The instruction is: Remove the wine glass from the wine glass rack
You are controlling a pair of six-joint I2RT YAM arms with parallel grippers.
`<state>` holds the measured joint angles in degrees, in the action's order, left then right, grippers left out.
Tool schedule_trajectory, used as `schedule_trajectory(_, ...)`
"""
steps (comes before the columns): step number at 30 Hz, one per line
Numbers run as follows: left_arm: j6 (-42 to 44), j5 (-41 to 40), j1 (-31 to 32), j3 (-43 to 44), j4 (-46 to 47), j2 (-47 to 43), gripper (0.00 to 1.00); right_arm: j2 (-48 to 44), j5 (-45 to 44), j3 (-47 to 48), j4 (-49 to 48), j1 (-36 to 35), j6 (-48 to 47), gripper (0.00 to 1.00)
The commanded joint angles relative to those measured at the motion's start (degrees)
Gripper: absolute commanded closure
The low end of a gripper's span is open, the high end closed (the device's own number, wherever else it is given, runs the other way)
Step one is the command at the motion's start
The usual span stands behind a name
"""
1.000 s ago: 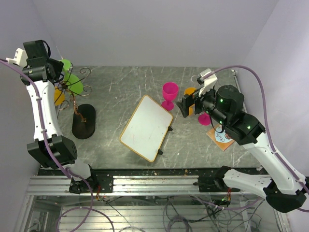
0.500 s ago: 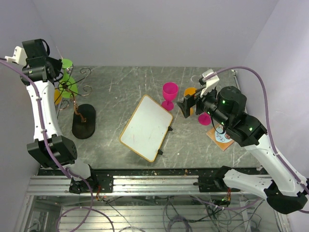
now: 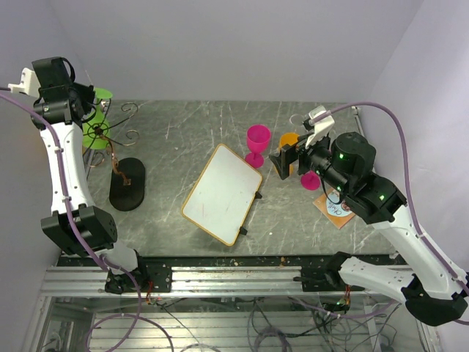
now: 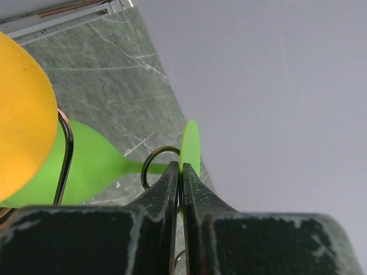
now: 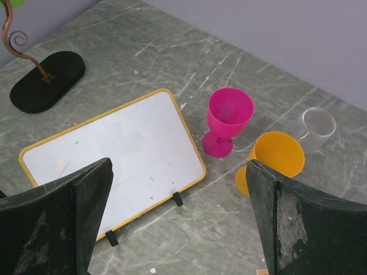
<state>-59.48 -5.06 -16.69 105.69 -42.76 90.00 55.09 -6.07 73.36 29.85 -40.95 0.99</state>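
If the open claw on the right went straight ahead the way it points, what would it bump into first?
Probably the whiteboard, near its edge beside the pink glass; depth is hard to judge.

Bright even diffuse light, soft faint shadows, overhead view sharp, wrist close-ups slightly blurred

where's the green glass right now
Far left in the top view, the green glass hangs on the rack beside an orange glass, its foot pinched by the left gripper.

Pink goblet [image 5: 228,123] stands beside whiteboard [image 5: 114,163]; orange cup [image 5: 275,157] upright; wine glass rack [image 5: 49,80] top-left.
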Motion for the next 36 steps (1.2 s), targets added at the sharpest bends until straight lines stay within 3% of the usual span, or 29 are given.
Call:
schedule_trajectory(1, -1.4, 2.6, -0.4, -0.3, 2.2, -1.4, 0.88, -1.0, -0.7, -0.4, -1.3, -0.3, -0.7, 0.0)
schedule_trajectory(17, -5.4, 10.1, -0.5, -3.8, 7.0, -3.6, 0.93, -0.1, -0.9, 0.1, -1.1, -0.3, -0.7, 0.0)
schedule_trajectory(28, -5.8, 9.0, -0.7, -7.2, 6.9, -8.4, 0.93, -0.6, -0.2, -0.3, -1.4, -0.3, -0.6, 0.0)
schedule_trajectory(36, -8.1, 10.8, -4.2, -13.0, 10.6, -12.6, 0.93, -0.7, 0.0, -0.8, -1.6, -0.3, -0.3, 0.0)
